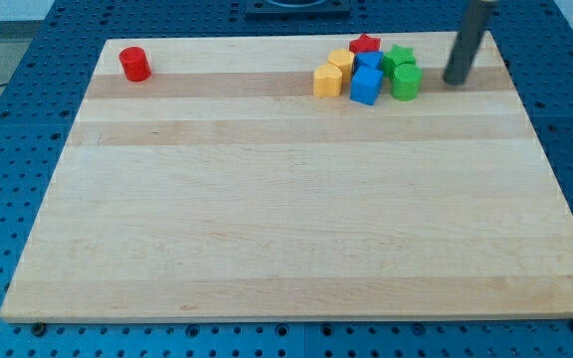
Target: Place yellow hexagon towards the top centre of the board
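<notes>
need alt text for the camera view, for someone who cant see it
My tip sits right of a block cluster near the board's top: two yellow, two blue, two green, a red star. A red cylinder stands top left.

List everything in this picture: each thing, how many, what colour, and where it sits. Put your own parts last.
board: 1, pale wood, fills most of the view, lying on a blue perforated table
red cylinder: 1, red, alone near the board's top left corner
red star: 1, red, top of the cluster near the board's top edge, right of centre
yellow blocks: 2, yellow, view's left side of the cluster; one above and slightly right of the other; exact shapes hard to make out
blue blocks: 2, blue, middle of the cluster; one above the other
green blocks: 2, green, view's right side of the cluster; a star-like one above a rounder one
my tip: 1, dark rod, right of the green blocks, apart from them
</notes>
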Tool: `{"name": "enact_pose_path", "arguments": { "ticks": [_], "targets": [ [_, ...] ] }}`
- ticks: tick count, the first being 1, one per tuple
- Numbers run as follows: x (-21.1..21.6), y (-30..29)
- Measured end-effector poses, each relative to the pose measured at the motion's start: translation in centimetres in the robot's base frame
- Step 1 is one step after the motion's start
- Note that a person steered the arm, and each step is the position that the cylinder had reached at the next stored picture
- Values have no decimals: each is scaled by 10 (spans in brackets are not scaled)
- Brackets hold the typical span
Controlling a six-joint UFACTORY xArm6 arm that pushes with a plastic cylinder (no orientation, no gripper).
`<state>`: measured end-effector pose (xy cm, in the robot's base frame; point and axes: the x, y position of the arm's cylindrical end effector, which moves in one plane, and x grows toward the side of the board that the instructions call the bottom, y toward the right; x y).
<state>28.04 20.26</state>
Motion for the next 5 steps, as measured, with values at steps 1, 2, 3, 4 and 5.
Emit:
{"name": "enact_pose_path", "arguments": {
  "ticks": [1, 2, 3, 4, 5],
  "targets": [
    [-40, -11],
    [-55, -86],
    [-56, -122],
    [-65, -134],
    [-30, -142]
  ]
}}
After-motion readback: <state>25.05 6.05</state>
